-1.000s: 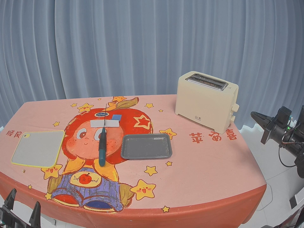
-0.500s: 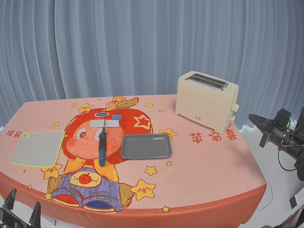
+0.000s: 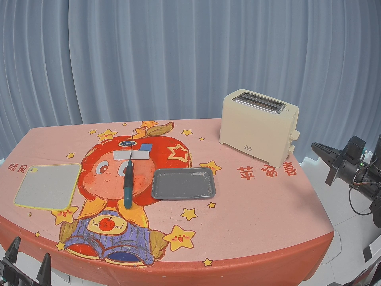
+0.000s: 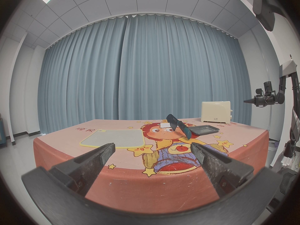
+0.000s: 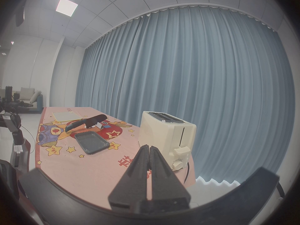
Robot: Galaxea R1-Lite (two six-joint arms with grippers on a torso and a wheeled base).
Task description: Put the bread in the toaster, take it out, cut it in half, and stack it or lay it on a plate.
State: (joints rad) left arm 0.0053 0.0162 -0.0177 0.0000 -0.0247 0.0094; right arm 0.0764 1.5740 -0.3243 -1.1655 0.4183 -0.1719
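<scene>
1. Right gripper (image 3: pixel 316 146) sits a touch lower and nearer the table than a second ago, and has kept still for the last half second; nothing on the cloth has shifted.
2. Its fingers are pressed together into one dark wedge (image 5: pixel 149 149), held in the air off the table's right edge, level with the toaster's lever side.
3. Left gripper (image 4: pixel 152 147) hangs below the table's near left corner, fingers spread wide with nothing between them (also seen at (image 3: pixel 29 255)).
4. Cream toaster (image 3: pixel 258 126) stands upright at the far right of the table (image 3: pixel 258 223), with two slots (image 3: pixel 260 102) on top and a lever and dial on its right end. Something brownish shows in the slots, too small to say what.
5. Dark grey plate (image 3: pixel 183 183), a shallow rectangular tray, lies bare mid-table, well apart from the toaster.
6. Just left of it lies the knife (image 3: pixel 128 183), teal handle toward the robot, dark blade on edge and propped up over a white block (image 3: pixel 139 155); a small blue square (image 3: pixel 146 147) lies just beyond.
7. Grey cutting board (image 3: pixel 47 186) with a yellow rim lies flat at the left edge.
8. Nothing stands between the right gripper and the toaster.
9. A small dark mark sits low on the toaster's front, and red characters are printed on the pink cartoon cloth beside it.
</scene>
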